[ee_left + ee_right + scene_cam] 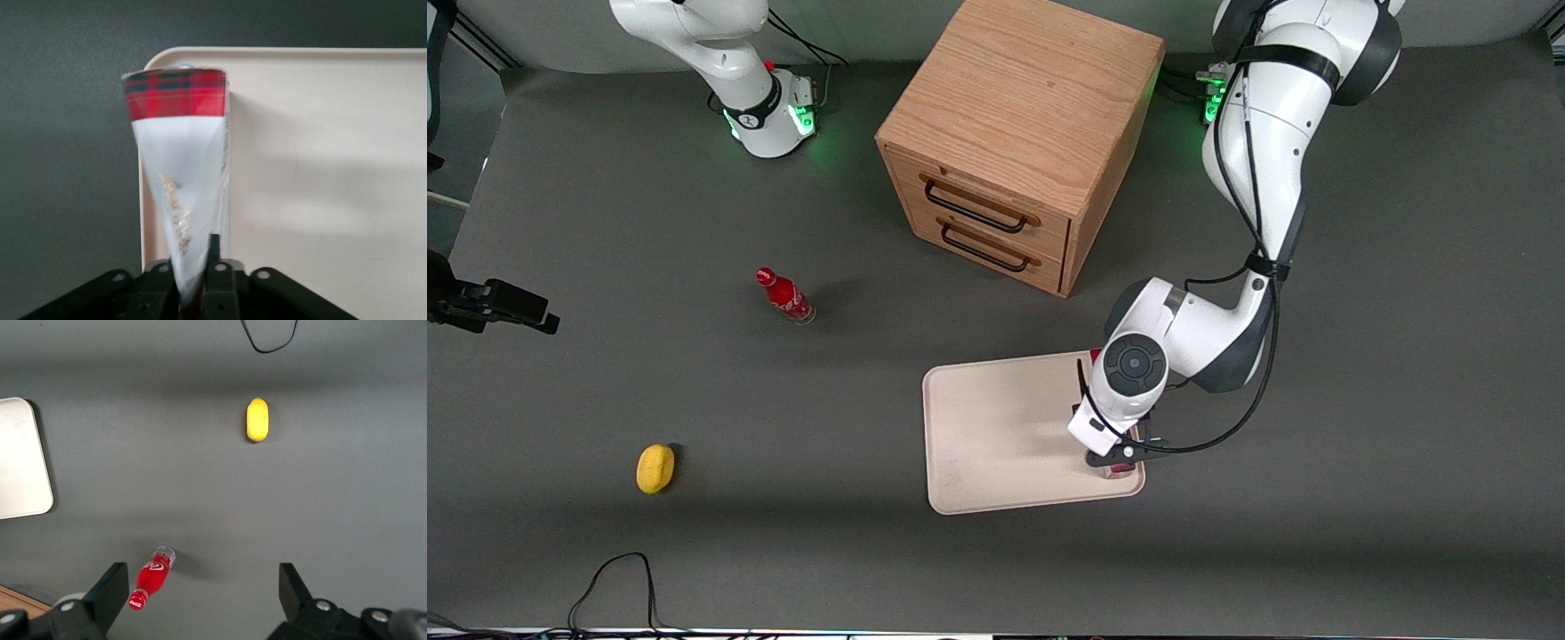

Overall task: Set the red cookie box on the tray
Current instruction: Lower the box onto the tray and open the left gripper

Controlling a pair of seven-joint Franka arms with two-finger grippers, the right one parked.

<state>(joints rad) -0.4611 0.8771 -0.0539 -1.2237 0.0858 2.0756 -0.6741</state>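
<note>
My left gripper [197,270] is shut on the red cookie box [177,167], a slim carton with a white panel and a red tartan end. The box runs along the edge of the cream-white tray [320,167] that faces the working arm's end of the table, its tartan end near a rounded corner. I cannot tell whether it touches the tray. In the front view the gripper [1116,460] hangs over that same edge of the tray [996,427]. The arm hides most of the box, and only a red sliver [1095,356] shows.
A wooden drawer cabinet [1018,133] stands farther from the front camera than the tray. A small red bottle [784,296] and a yellow lemon-shaped object [655,468] lie toward the parked arm's end of the table. A black cable [618,578] loops at the table's near edge.
</note>
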